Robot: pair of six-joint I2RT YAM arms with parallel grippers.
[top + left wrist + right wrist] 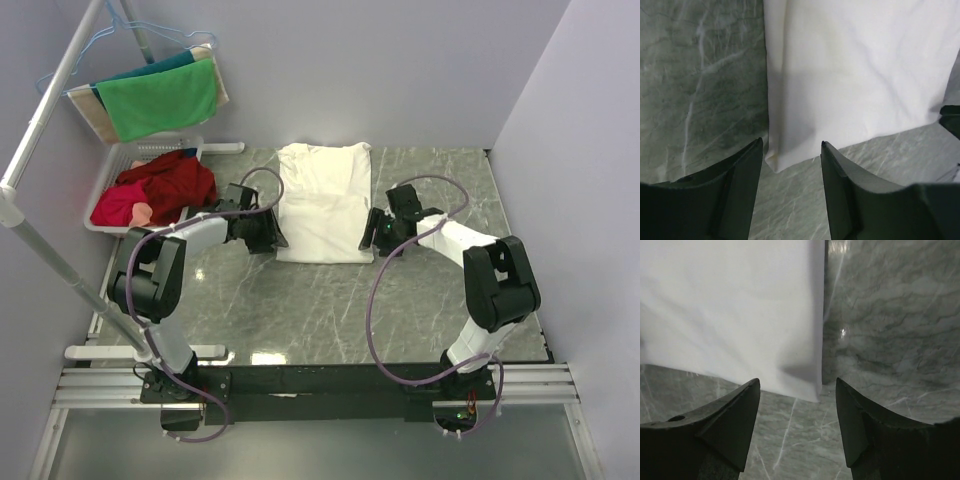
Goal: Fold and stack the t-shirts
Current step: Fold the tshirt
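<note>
A white t-shirt (pixel 322 200) lies folded into a long rectangle at the middle back of the marble table, plain side up. My left gripper (pixel 270 232) sits at its near left corner and is open; in the left wrist view that corner of the t-shirt (pixel 850 75) lies just ahead of the left gripper (pixel 791 144), untouched. My right gripper (pixel 372 236) stands open at the near right corner. The right wrist view shows that t-shirt (pixel 735 310) corner between the open jaws of the right gripper (pixel 797 381).
A white basket (pixel 112 170) at the back left holds red and pink clothes (pixel 160 188). Above it a green cloth (pixel 158 98) and a teal one hang on a rack (pixel 40 110). Grey walls close the back and right.
</note>
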